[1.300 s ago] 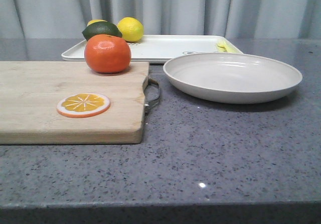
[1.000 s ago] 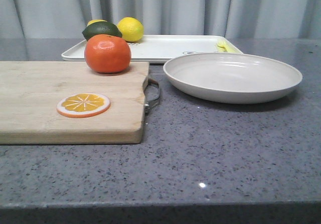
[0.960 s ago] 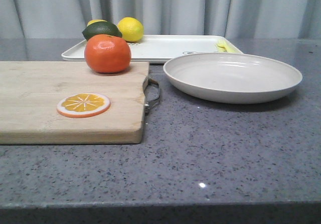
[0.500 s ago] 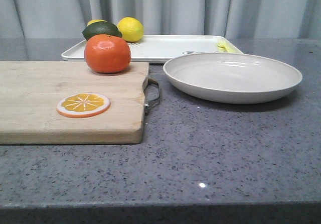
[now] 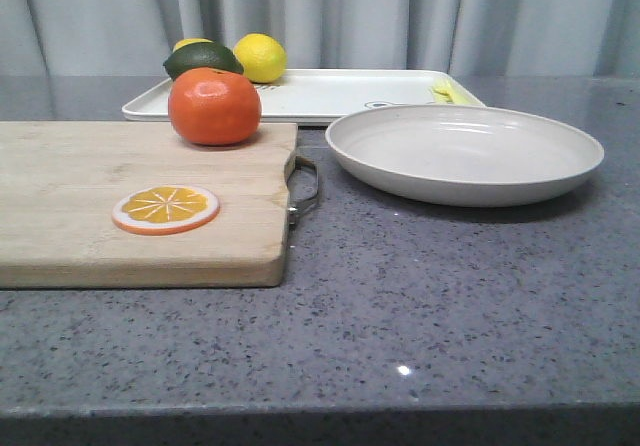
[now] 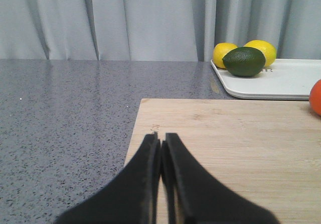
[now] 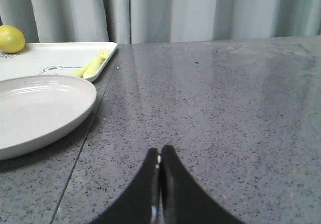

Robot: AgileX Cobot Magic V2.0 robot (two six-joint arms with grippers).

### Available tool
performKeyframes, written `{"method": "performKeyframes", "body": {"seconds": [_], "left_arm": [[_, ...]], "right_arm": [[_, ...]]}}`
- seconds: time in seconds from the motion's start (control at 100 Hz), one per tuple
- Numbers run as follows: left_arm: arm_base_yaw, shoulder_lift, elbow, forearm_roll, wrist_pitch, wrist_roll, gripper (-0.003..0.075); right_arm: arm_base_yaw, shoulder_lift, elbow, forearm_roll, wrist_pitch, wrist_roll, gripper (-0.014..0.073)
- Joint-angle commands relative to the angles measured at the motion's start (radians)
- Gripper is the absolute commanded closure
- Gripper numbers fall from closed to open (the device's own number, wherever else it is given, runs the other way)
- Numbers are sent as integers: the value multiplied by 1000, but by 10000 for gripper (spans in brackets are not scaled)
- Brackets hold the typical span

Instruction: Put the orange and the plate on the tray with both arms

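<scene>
The orange (image 5: 214,106) stands on the far right part of a wooden cutting board (image 5: 70,196); its edge shows in the left wrist view (image 6: 316,97). The off-white plate (image 5: 464,153) lies on the grey counter right of the board, also in the right wrist view (image 7: 35,111). The white tray (image 5: 330,94) lies behind both; it also shows in the left wrist view (image 6: 281,81) and the right wrist view (image 7: 50,58). My left gripper (image 6: 161,139) is shut and empty over the board's near left part. My right gripper (image 7: 159,153) is shut and empty over bare counter right of the plate. Neither gripper shows in the front view.
An orange slice (image 5: 166,209) lies on the board. A lemon (image 5: 260,58), an avocado (image 5: 203,59) and another yellow fruit (image 5: 190,43) sit at the tray's far left. A yellow-green fork (image 5: 447,91) lies at the tray's right end. A grey curtain hangs behind.
</scene>
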Motion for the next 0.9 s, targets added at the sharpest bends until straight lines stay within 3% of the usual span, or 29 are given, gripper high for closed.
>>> {"method": "performKeyframes", "body": {"seconds": [0.0,0.42,0.89], "left_arm": [[1,-26,-35,-7,-81,0,741],[1,207,-261,-7,-81,0,741],[1,465,-442,-7,-88,0,741]], "right_arm": [[-6,-13,-44,-4,-78,-11,660],[-6,119,-248,-22,81,-11,651],[-6,428,-475,-22,97,-11,651]]}}
